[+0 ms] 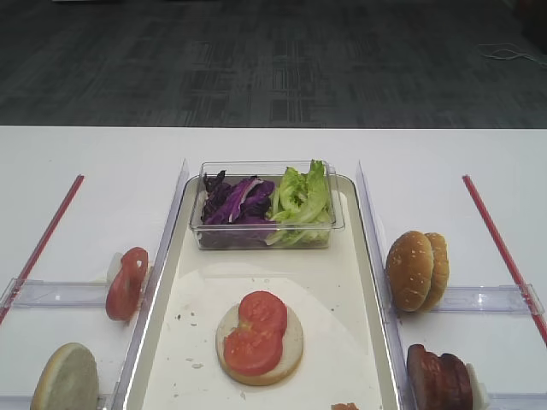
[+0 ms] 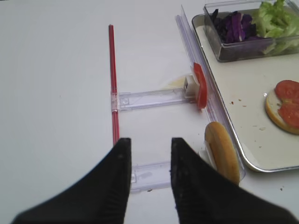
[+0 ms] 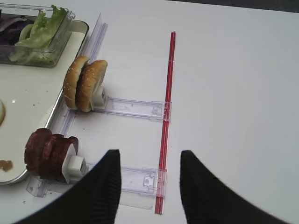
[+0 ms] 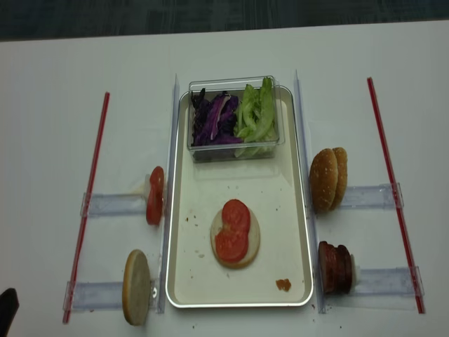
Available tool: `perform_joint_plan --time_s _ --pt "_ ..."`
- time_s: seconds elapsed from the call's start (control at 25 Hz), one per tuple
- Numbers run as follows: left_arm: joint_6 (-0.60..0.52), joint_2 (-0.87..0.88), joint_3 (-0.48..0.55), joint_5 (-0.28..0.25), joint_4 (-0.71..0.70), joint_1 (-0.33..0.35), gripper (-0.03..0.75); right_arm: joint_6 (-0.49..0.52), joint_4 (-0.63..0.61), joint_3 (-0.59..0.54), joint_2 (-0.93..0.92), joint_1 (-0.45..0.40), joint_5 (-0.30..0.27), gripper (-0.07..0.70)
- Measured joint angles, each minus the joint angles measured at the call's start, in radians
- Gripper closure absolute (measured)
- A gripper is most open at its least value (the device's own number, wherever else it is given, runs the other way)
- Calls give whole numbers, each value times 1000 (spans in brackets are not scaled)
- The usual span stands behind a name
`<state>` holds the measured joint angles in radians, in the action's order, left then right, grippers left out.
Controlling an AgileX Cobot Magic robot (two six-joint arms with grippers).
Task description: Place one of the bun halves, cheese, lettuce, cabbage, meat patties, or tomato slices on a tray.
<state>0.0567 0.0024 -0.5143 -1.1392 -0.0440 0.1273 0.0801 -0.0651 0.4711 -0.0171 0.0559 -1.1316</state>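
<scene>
On the cream tray [image 4: 184,281] lies a bun half [image 4: 250,246] cut face up, with two tomato slices [image 4: 233,230] on it. At the tray's far end a clear tub holds purple cabbage [image 4: 212,121] and green lettuce [image 4: 255,112]. Two bun halves [image 3: 84,83] and the meat patties [image 3: 46,151] stand on edge in holders to the right. To the left, another tomato slice [image 2: 200,85] and bun half [image 2: 223,151] stand likewise. Cheese I cannot make out for sure. My left gripper [image 2: 151,142] is open over the table left of the tray. My right gripper [image 3: 149,156] is open to the tray's right. Both are empty.
Clear plastic rails [image 4: 172,140] run along both long sides of the tray, with sliding holders [image 3: 133,108] reaching out to red rods [image 4: 387,168] near the table's sides. A small brown crumb [image 4: 283,284] lies on the tray's near right corner.
</scene>
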Motion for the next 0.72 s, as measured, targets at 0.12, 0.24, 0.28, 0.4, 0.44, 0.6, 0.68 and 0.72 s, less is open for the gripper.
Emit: perform_joint_plan --time_s 0.12,0.24,0.28,0.4,0.44,0.6,0.68,0.72 --pt "0 -16 7 -16 0 0 517 0 0 0 0 0 0 305" --pt "-2 -18 26 -36 0 0 517 0 0 0 0 0 0 305" --pt "-2 -18 26 -36 0 0 517 0 0 0 0 0 0 305" --pt "-2 -18 27 -36 0 0 517 0 0 0 0 0 0 305" --pt "-2 -18 27 -36 0 0 517 0 0 0 0 0 0 305" --pt "-2 -18 27 -36 0 0 517 0 0 0 0 0 0 305" --pt "-2 -18 27 -36 0 0 517 0 0 0 0 0 0 305" --pt "-4 -18 27 -36 0 0 517 0 0 0 0 0 0 305"
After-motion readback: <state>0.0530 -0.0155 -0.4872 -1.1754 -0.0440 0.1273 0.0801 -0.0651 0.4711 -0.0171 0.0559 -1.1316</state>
